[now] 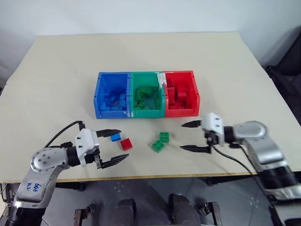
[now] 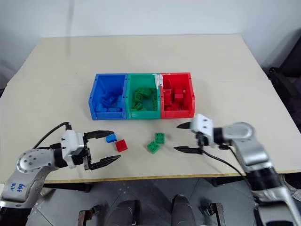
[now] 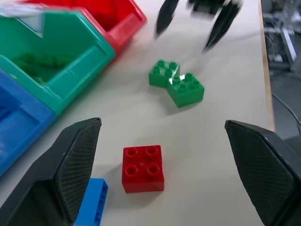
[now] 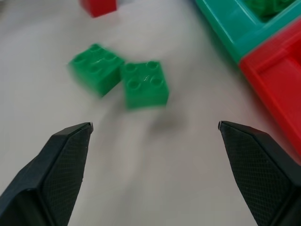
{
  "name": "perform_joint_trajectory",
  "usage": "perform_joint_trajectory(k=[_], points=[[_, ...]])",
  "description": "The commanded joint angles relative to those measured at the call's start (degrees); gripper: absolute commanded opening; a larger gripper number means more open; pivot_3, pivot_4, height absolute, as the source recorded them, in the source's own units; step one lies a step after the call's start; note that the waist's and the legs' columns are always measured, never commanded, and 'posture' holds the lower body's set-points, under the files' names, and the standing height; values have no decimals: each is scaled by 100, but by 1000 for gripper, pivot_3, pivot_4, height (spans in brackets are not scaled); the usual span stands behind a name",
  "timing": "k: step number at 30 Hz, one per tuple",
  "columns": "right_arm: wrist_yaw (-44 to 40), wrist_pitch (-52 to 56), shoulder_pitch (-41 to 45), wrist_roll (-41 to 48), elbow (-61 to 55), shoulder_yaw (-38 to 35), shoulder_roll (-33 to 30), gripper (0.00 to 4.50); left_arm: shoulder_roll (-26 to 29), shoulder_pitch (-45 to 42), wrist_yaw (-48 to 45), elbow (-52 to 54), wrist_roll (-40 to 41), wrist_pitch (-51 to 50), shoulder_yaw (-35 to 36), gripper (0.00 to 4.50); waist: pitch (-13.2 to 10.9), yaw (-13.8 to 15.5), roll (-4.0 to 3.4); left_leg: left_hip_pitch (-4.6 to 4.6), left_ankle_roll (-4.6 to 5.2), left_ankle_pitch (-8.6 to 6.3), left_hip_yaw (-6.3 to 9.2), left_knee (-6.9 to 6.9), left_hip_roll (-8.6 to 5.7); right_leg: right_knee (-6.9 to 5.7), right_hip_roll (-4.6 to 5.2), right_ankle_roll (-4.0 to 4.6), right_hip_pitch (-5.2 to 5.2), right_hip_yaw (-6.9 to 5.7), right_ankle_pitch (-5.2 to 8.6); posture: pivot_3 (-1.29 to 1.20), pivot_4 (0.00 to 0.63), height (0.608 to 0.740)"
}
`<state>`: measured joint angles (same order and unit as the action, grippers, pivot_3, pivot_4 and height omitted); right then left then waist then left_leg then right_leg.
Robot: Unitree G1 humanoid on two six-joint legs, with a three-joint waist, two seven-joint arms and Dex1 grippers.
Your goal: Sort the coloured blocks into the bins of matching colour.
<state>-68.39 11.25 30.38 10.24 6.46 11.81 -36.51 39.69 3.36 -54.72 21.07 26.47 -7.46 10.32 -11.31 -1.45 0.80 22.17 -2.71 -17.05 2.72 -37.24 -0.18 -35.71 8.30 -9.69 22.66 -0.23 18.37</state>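
Three joined bins sit mid-table: blue [image 1: 99,96], green [image 1: 132,94], red [image 1: 194,93], each holding several matching blocks. In front of them lie a blue block [image 1: 115,137], a red block [image 1: 126,144] and two green blocks [image 1: 164,137] [image 1: 158,146] touching at a corner. My left gripper [image 1: 114,146] is open, pointing right, with the blue and red blocks just beyond its fingertips. My right gripper [image 1: 187,136] is open, pointing left toward the green blocks, a short gap away. In the left wrist view the red block [image 3: 143,168] lies ahead between the fingers.
The bins stand about a hand's length behind the loose blocks. The table's front edge [image 1: 155,177] runs close below both grippers. Black cables trail from each wrist. Dark equipment [image 1: 287,70] stands off the table's right side.
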Motion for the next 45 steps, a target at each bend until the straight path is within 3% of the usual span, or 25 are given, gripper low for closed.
perform_joint_trajectory(k=[1, 3, 5, 8, 13, 14, 19, 21, 24, 28, 34, 37, 42, 45], points=[[102, -179, 261, -243, 296, 219, 239, 4461, -48, 238, 198, 388, 121, 20, 306, 4500, 0, 40, 0, 3, 0, 0, 4, -1, -2, 0, 0, 0, -1, -1, 0, 0, 150, 740], [132, -279, 387, -371, 492, 335, 375, 4461, -55, 376, 276, 471, 94, -5, 373, 4500, 0, 46, 0, 4, 2, -1, 4, -3, -4, 2, 1, -4, -4, -2, -2, 0, 150, 740], [87, -411, 462, -428, 628, 393, 440, 4094, -58, 473, 346, 536, 63, -3, 413, 4500, 0, 53, 0, 4, 2, -1, 3, -2, -4, 3, 1, -5, -4, -1, -3, 0, 150, 740], [-7, -435, 529, -394, 711, 386, 462, 3292, -59, 548, 438, 613, 63, -8, 454, 4500, 0, 50, 0, 2, 2, -1, 3, -5, -4, 4, 1, -5, -5, -1, -3, 0, 150, 740], [-175, -446, 535, -203, 584, 216, 404, 1566, -135, 642, 586, 713, 117, 32, 497, 4500, 0, 41, 0, 1, 2, -1, 3, -5, -4, -1, 1, -5, -5, -1, -3, 0, 150, 740], [-163, -345, 551, -88, 510, 116, 423, 1450, -195, 605, 662, 688, 73, 102, 501, 4500, 0, 41, 0, 1, 2, -1, 3, -5, -4, -2, 1, -5, -5, -2, -3, 0, 150, 740], [359, 474, 805, 510, 207, -408, 794, 1450, -367, 513, 827, 590, 97, 179, 572, 4500, 0, 13, 0, 1, 1, -1, 3, -4, -3, -3, 1, -5, -5, -2, -3, 0, 150, 740], [1016, 841, 1287, 682, 294, -701, 1214, 1450, -454, 480, 967, 582, 333, 38, 759, 4500, 0, -31, 0, 0, 0, 0, 3, -2, -3, -6, 1, -5, -4, -2, -3, 0, 150, 740], [1853, 1206, 2089, 414, 891, -751, 1692, 1450, -502, 661, 929, 547, 716, -171, 1036, 4500, -1, -85, -2, 1, -5, 2, 1, 1, 0, -17, 1, -3, 8, -1, -3, 0, 150, 740], [2281, 1038, 2646, 168, 1571, -689, 2033, 1450, -499, 876, 830, 445, 621, -90, 1132, 4500, 1, -61, 1, 0, -7, 0, 1, 9, -1, -17, 1, 3, 12, -1, 0, 0, 150, 740], [2363, 858, 2847, 31, 1911, -703, 2082, 3496, -464, 1037, 893, 476, 696, -204, 1302, 4500, 1, -27, 1, 12, 1, -6, 2, 0, -8, -14, 5, 3, 12, -3, 0, 0, 150, 740], [2085, 707, 2547, 210, 1552, -850, 1874, 4438, -422, 1093, 788, 428, 715, -216, 1366, 4500, 1, -35, 1, 10, 0, -6, 1, 6, -5, -15, 3, 3, 16, -4, 0, 0, 150, 740], [389, 404, 982, 1075, -34, -1027, 961, 4477, -181, 796, 397, 316, 508, -132, 926, 4500, 2, 46, 3, 12, 8, -14, 1, 3, -4, -5, 4, 3, 7, -14, 0, 0, 150, 740], [123, 834, 93, 1541, -717, -1371, 414, 4477, -200, 352, 283, 136, 425, -71, 606, 4500, 1, 82, 0, 13, 13, -18, -2, -5, -5, 5, 5, -3, -1, -14, -4, 0, 150, 740]])
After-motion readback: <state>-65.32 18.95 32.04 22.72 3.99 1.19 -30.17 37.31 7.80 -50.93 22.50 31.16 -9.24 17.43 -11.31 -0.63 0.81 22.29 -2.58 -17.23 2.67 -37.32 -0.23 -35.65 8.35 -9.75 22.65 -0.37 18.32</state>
